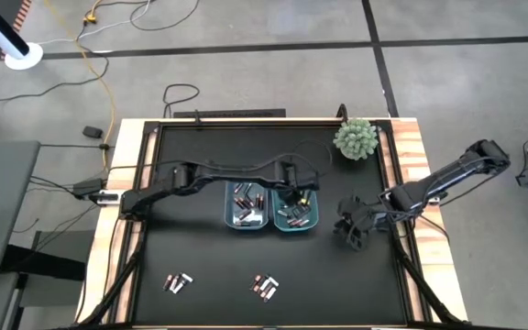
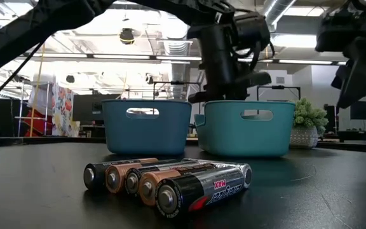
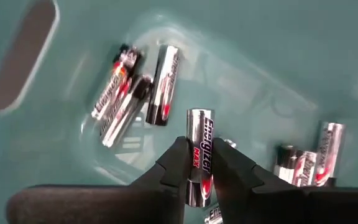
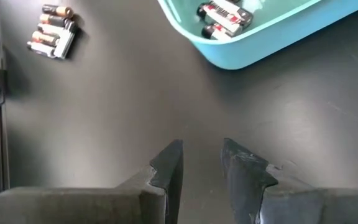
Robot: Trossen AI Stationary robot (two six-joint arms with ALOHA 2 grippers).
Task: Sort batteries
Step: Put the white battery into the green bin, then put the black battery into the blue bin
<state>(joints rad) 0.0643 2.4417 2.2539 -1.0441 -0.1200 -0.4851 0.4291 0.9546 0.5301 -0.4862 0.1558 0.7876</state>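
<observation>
- A cluster of small cylindrical batteries with copper ends (image 2: 170, 181) is lying at the near edge of the black table (image 1: 200, 257), at about six o'clock; another cluster (image 1: 179, 282) is lying toward seven o'clock.
- Mid-table, the left gripper (image 3: 199, 163) is reaching into the teal rectangular plastic bin (image 1: 298, 209), fingers pinching a silvery battery (image 3: 199, 149) above several loose ones.
- Just beside it, the blue plastic bin (image 1: 245, 205) is holding more batteries.
- At three o'clock, the right gripper (image 4: 202, 163) is hovering, fingers slightly spread, gripping nothing.
- At one o'clock, a small green potted plant (image 1: 356, 137) is standing.
</observation>
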